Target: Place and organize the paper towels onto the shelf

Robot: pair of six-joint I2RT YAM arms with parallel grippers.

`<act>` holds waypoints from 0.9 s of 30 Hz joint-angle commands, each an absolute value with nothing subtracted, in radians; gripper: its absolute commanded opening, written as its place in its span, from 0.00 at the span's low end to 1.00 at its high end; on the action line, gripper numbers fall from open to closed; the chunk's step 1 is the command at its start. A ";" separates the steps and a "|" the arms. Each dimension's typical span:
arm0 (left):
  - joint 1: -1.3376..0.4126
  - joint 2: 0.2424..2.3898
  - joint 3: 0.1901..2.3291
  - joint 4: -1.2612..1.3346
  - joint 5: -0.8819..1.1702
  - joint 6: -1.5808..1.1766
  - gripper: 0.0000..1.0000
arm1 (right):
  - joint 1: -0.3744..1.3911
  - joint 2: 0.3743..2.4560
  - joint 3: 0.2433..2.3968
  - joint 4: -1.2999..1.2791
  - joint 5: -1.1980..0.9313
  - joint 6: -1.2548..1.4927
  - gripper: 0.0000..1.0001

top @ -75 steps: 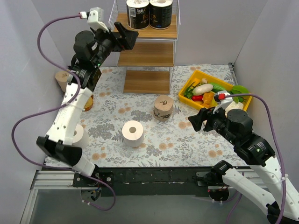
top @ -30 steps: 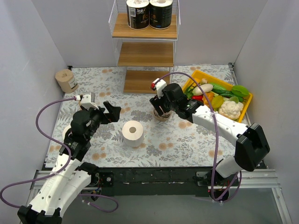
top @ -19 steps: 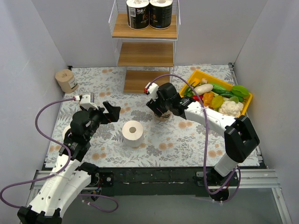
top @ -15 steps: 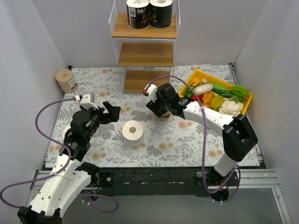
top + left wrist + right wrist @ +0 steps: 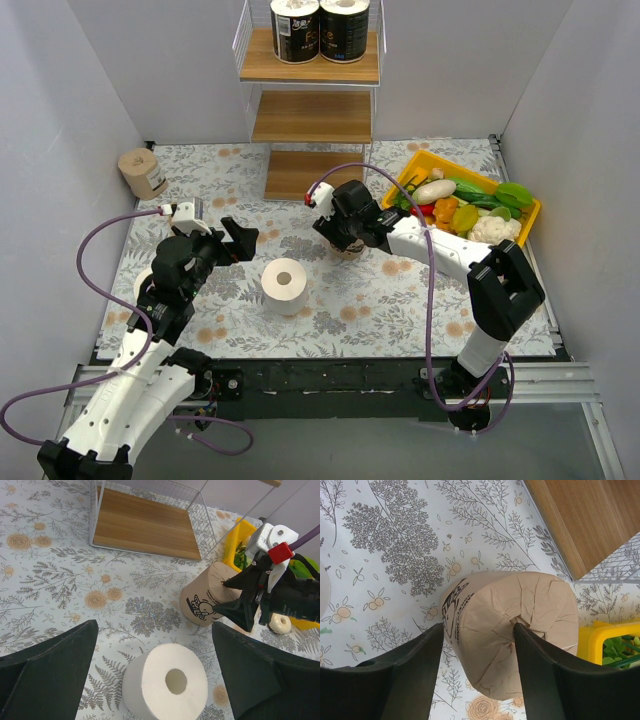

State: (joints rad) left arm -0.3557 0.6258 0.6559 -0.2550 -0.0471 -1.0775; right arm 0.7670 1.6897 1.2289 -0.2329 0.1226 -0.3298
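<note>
Two black-wrapped rolls (image 5: 320,30) stand on the top board of the shelf (image 5: 310,115). A tan roll (image 5: 348,243) stands on the table in front of the shelf. My right gripper (image 5: 342,232) is part open at its rim, one finger against its labelled side and the other in the core dent (image 5: 520,625). A plain white roll (image 5: 284,286) stands mid-table. My left gripper (image 5: 243,236) is open and empty just left of and above it (image 5: 165,682). A second tan roll (image 5: 141,173) stands far left. Another white roll (image 5: 140,287) is mostly hidden under my left arm.
A yellow tray (image 5: 440,158) of vegetables with a white cauliflower (image 5: 488,231) sits right of the shelf, close behind my right arm. The shelf's lowest board (image 5: 145,527) and wire frame lie just beyond the tan roll. Grey walls close in both sides.
My left arm came down from the shelf top to beside the white roll. My right arm swung in from the right to the tan roll, edged slightly left, and its jaws narrowed.
</note>
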 commanded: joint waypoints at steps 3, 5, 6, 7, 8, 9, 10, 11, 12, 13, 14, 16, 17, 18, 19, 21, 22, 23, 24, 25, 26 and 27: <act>-0.353 0.632 0.676 -0.264 -0.080 -1.065 0.98 | 0.769 1.704 1.241 -0.207 0.138 -0.330 0.65; -0.353 0.634 0.678 -0.267 -0.084 -1.066 0.98 | 0.769 1.704 1.230 -0.201 0.144 -0.337 0.64; -0.353 0.632 0.678 -0.267 -0.090 -1.066 0.98 | 0.769 1.706 1.223 -0.192 0.146 -0.339 0.63; -0.354 0.630 0.678 -0.268 -0.094 -1.066 0.98 | 0.769 1.706 1.218 -0.186 0.146 -0.344 0.63; -0.353 0.629 0.678 -0.270 -0.098 -1.066 0.98 | 0.769 1.707 1.216 -0.189 0.146 -0.345 0.63; -0.353 0.627 0.678 -0.270 -0.101 -1.066 0.98 | 0.769 1.710 1.219 -0.190 0.146 -0.345 0.63; -0.353 0.623 0.681 -0.270 -0.101 -1.066 0.98 | 0.769 1.713 1.220 -0.192 0.147 -0.344 0.63; -0.353 0.621 0.680 -0.271 -0.101 -1.068 0.98 | 0.769 1.715 1.220 -0.193 0.149 -0.344 0.62; -0.354 0.618 0.678 -0.270 -0.104 -1.068 0.98 | 0.769 1.718 1.220 -0.193 0.147 -0.342 0.62; -0.353 0.614 0.678 -0.271 -0.106 -1.068 0.98 | 0.769 1.723 1.221 -0.195 0.150 -0.341 0.62; -0.353 0.612 0.678 -0.272 -0.109 -1.068 0.98 | 0.769 1.726 1.224 -0.196 0.156 -0.339 0.63; -0.353 0.611 0.678 -0.270 -0.113 -1.069 0.98 | 0.773 1.741 1.241 -0.216 0.191 -0.333 0.64; -0.354 0.611 0.680 -0.271 -0.112 -1.068 0.98 | 0.775 1.746 1.247 -0.222 0.205 -0.328 0.64; -0.353 0.611 0.678 -0.270 -0.112 -1.068 0.98 | 0.776 1.750 1.252 -0.236 0.215 -0.325 0.64; -0.354 0.611 0.678 -0.271 -0.112 -1.068 0.98 | 0.778 1.752 1.261 -0.239 0.230 -0.322 0.64; -0.353 0.612 0.678 -0.272 -0.112 -1.068 0.98 | 0.781 1.750 1.264 -0.242 0.242 -0.319 0.61; -0.354 0.612 0.678 -0.272 -0.113 -1.068 0.98 | 0.785 1.750 1.272 -0.247 0.258 -0.313 0.61; -0.354 0.612 0.678 -0.272 -0.114 -1.068 0.98 | 0.785 1.750 1.273 -0.248 0.259 -0.310 0.60; -0.354 0.614 0.678 -0.272 -0.114 -1.068 0.98 | 0.785 1.753 1.273 -0.247 0.261 -0.308 0.59; -0.354 0.614 0.678 -0.272 -0.115 -1.068 0.98 | 0.784 1.755 1.273 -0.242 0.262 -0.308 0.57; -0.354 0.614 0.678 -0.273 -0.117 -1.068 0.98 | 0.785 1.755 1.270 -0.241 0.265 -0.308 0.56; -0.353 0.615 0.680 -0.275 -0.120 -1.068 0.98 | 0.785 1.758 1.269 -0.238 0.268 -0.310 0.54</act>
State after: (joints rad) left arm -0.3557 0.6216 0.6559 -0.2626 -0.0956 -1.0775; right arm 0.7856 1.7313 1.2423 -0.2131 0.2329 -0.3283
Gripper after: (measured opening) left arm 0.982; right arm 0.572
